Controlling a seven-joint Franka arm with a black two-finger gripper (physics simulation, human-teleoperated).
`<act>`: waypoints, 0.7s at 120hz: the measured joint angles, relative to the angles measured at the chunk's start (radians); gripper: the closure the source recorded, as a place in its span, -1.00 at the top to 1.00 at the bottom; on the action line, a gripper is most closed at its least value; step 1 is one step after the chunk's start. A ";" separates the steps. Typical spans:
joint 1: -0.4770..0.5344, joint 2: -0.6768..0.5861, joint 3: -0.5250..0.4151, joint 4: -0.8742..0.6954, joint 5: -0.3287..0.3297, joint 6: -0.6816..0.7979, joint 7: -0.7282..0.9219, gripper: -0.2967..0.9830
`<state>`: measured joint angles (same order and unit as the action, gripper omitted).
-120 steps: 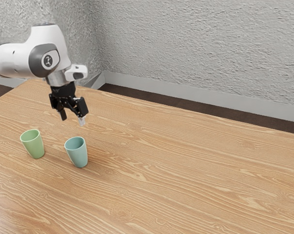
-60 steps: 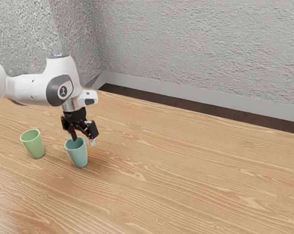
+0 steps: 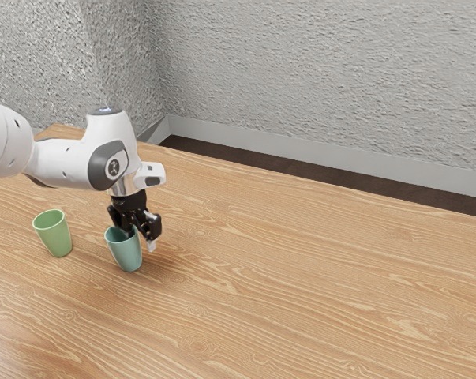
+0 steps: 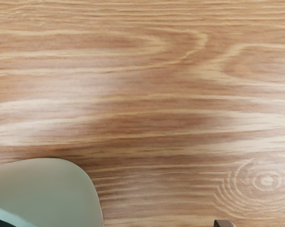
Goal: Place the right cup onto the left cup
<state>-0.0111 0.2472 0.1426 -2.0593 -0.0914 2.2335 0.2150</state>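
In the exterior view my gripper (image 3: 140, 239) is down at the teal cup (image 3: 126, 254), its fingers apart. One finger is at the cup's mouth and seems to dip inside; the other stands outside the wall, on the exterior view's right, with a gap. The teal cup is upright on the table. Beside it, toward the exterior view's left, the green cup (image 3: 55, 236) stands upright and apart. In the wrist view part of the teal cup (image 4: 50, 191) lies by my gripper (image 4: 111, 223), with one fingertip away from its wall and something dark at its mouth.
The wooden table (image 3: 301, 276) extends far toward the exterior view's right. A grey textured wall (image 3: 316, 71) with a pale baseboard stands behind the table's far edge.
My hand has come down and toward the exterior view's right, from above and behind the cups to the teal cup's rim. Both cups have stayed where they were.
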 joint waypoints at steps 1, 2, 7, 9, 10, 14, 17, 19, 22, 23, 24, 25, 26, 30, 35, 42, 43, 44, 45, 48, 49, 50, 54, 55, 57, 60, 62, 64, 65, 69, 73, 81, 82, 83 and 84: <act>0.000 0.000 0.000 0.000 0.000 0.001 0.000 -0.05; 0.000 0.001 0.000 0.000 0.001 0.002 0.000 -0.08; 0.000 0.005 0.000 0.000 0.002 0.005 0.000 -0.21; 0.000 0.006 0.000 -0.001 0.002 0.006 0.001 -0.26; 0.000 0.006 0.000 -0.001 0.002 0.007 0.001 -0.28; 0.000 0.007 0.000 -0.001 0.003 0.009 0.001 -0.36; 0.000 0.008 0.000 -0.001 0.004 0.010 0.002 -0.40; 0.000 0.010 0.000 -0.001 0.004 0.011 0.002 -0.43; 0.000 0.011 0.000 -0.001 0.004 0.012 0.003 -0.47; 0.000 0.012 0.000 -0.001 0.005 0.012 0.003 -0.48; 0.000 0.012 0.001 -0.001 0.005 0.012 0.003 -0.49; 0.000 0.012 0.001 -0.001 0.005 0.013 0.003 -0.50; 0.000 0.013 0.002 -0.001 0.005 0.013 0.003 -0.51; -0.001 0.013 0.005 -0.001 0.007 0.014 0.003 -0.54; 0.000 0.014 0.010 -0.001 0.009 0.015 0.003 -0.58; 0.000 0.013 0.015 -0.001 0.010 0.016 0.003 -0.61; 0.000 0.013 0.016 -0.001 0.011 0.016 0.003 -0.62; 0.000 0.012 0.016 -0.001 0.011 0.016 0.003 -0.62; 0.000 0.012 0.017 -0.001 0.011 0.016 0.003 -0.63; 0.000 0.012 0.019 -0.001 0.012 0.017 0.003 -0.64; 0.000 0.011 0.020 -0.001 0.012 0.017 0.003 -0.64; 0.000 0.011 0.020 -0.001 0.012 0.017 0.003 -0.64; 0.000 0.009 0.021 -0.001 0.013 0.017 0.003 -0.65; 0.000 0.009 0.022 -0.001 0.013 0.017 0.003 -0.65; 0.000 0.007 0.022 -0.001 0.013 0.016 0.003 -0.65; 0.000 0.004 0.022 -0.001 0.014 0.016 0.003 -0.66; 0.000 0.000 0.023 -0.002 0.015 0.015 0.003 -0.66; 0.000 -0.004 0.023 -0.003 0.016 0.014 0.003 -0.66; 0.000 -0.007 0.023 -0.003 0.016 0.014 0.003 -0.66; 0.000 -0.017 0.023 -0.005 0.017 0.013 0.003 -0.67; 0.000 -0.028 0.023 -0.007 0.019 0.011 0.002 -0.67; 0.000 -0.061 0.023 -0.011 0.021 0.004 0.002 -0.68; 0.000 -0.066 0.023 -0.012 0.021 0.003 0.002 -0.68; 0.000 -0.071 0.023 -0.012 0.021 0.001 0.002 -0.68; 0.000 -0.076 0.023 -0.013 0.021 0.000 0.002 -0.68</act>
<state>-0.0110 0.1716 0.1657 -2.0720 -0.0702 2.2330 0.2168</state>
